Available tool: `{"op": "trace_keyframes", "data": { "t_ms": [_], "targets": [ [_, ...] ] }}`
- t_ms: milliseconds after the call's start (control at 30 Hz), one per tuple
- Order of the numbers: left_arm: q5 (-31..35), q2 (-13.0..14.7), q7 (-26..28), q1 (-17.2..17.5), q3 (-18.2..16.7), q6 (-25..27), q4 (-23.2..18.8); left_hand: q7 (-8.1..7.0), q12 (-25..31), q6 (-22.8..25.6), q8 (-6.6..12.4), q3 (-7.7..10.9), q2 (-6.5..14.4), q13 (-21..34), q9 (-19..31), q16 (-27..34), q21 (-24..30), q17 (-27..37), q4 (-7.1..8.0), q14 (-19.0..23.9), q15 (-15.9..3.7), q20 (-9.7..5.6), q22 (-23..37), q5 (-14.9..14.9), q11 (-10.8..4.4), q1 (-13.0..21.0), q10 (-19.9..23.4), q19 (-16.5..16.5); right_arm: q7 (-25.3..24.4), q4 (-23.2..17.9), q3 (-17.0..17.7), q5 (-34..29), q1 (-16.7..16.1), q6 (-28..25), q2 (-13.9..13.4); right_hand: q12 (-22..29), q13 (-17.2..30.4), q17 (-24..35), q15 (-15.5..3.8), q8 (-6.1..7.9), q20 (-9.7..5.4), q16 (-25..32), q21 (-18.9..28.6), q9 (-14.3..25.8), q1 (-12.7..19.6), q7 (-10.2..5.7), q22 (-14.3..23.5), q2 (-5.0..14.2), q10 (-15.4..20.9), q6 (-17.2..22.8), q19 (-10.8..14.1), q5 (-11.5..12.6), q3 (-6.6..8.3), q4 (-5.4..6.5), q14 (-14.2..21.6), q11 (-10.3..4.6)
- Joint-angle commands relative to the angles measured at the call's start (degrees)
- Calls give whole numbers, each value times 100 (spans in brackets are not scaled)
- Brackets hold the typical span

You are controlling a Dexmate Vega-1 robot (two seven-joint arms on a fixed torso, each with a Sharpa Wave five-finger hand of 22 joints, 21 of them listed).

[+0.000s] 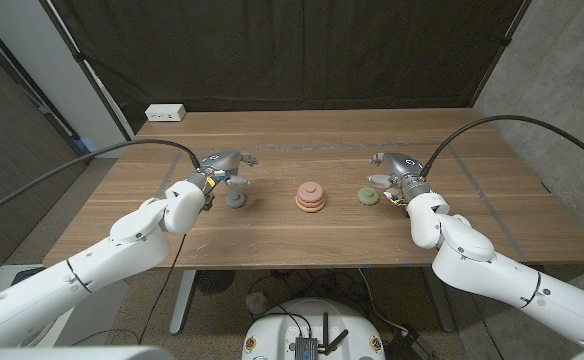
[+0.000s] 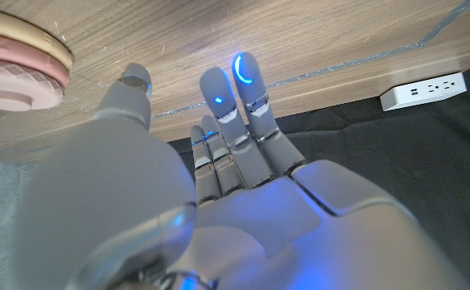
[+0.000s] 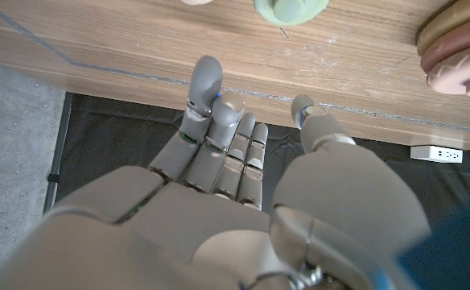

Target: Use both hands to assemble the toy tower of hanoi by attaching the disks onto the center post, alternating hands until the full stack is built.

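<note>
At the table's middle stands the partly built tower (image 1: 310, 197), a stack of pink and orange disks; it also shows as the tower (image 2: 18, 60) and the tower (image 3: 460, 44). A grey disk (image 1: 236, 199) lies left of it, just in front of my left hand (image 1: 220, 170). My left hand (image 2: 219, 161) has its fingers stretched out and holds nothing. A green disk (image 1: 367, 195) lies right of the tower, beside my right hand (image 1: 397, 175). Beyond the straight fingers of my right hand (image 3: 227, 153), which grips nothing, lies the green disk (image 3: 291, 10).
A white power strip (image 1: 165, 113) sits at the table's far left edge, and appears as the power strip (image 2: 424, 89) and the power strip (image 3: 436, 153). A pale rounded thing (image 3: 195, 2) is cut off at the frame edge. A dark curtain hangs behind the table.
</note>
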Motion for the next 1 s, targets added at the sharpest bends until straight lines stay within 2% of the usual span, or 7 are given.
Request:
{"op": "trace_keyframes", "data": {
  "t_ms": [33,433,500,1000],
  "targets": [
    [-217,-2,542,285,-111,73,28,-30,-11,40,-19,53,60,9,16,47,-11,17,9,16,-309,-710,-4,35,-5,12,75,6,89,36,-59,-117,27,-35,3,2,-2,26,-399,-13,-582,-4,11,20,-10,42,16,56,-9,-10,-8,12,26,-1,-25,24],
    [-353,63,742,425,-184,233,-91,-38,-18,71,-28,63,71,6,15,48,-42,20,18,0,-309,-700,-18,44,-12,-15,85,-19,276,-49,-170,-292,49,-95,-62,-50,-19,-5,-401,-77,-579,-52,-10,22,-44,118,-6,36,-202,-142,-54,7,21,-1,-89,82],
    [-388,81,772,445,-208,228,-103,-40,-20,71,-31,64,73,6,15,39,-45,13,19,-10,-309,-699,-19,45,-9,-19,83,-21,340,-69,-192,-335,68,-124,-77,-64,-31,-3,-398,-124,-578,-63,-10,17,-51,136,-5,26,-276,-236,-66,7,23,-5,-110,115],
    [-549,146,943,526,-337,433,-193,-36,-12,117,-46,90,118,1,15,33,-73,11,29,-40,-310,-701,-23,57,-21,-58,138,-33,1114,-251,-522,-786,291,-452,-193,-86,-95,-221,-397,-313,-569,-313,-63,-8,-171,281,-38,-88,-709,-642,-279,-56,-86,4,-385,261]
  ]
}}
